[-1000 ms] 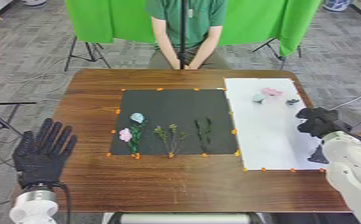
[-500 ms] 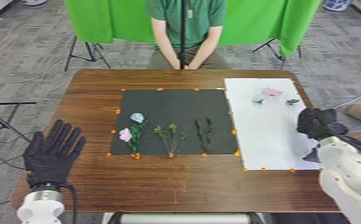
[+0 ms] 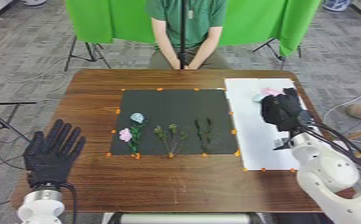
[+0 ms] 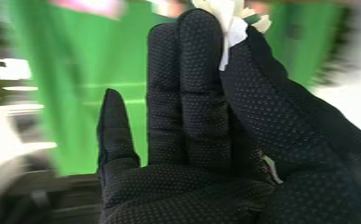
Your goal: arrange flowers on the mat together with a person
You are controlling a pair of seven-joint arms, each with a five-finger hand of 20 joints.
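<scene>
In the head view, my right hand [image 3: 283,109] is above the right side of the white mat, close to a pink flower [image 3: 271,91] and a pale flower [image 3: 258,97]. The right wrist view shows my right hand [image 4: 190,105] with a cream flower [image 4: 235,33] pinched at its thumb and fingertips; a blurred pink thing [image 4: 95,4] is beyond. On the black mat [image 3: 163,107] lie a pale blue flower [image 3: 137,117], a pink flower [image 3: 125,134], a small-leaved sprig [image 3: 172,137] and a dark green sprig [image 3: 203,134]. My left hand [image 3: 52,155] is open at the table's left edge.
A white mat [image 3: 258,150] lies on the right of the brown table [image 3: 168,187], beside the black one. Orange tabs line the mats' edges. Across the table a person sits with hands [image 3: 190,66] together, off the flowers. Green cloth [image 3: 256,22] hangs behind.
My right hand has swung left and forward from the table's right edge to over the white mat, covering the small dark sprig there. My left hand has shifted slightly right.
</scene>
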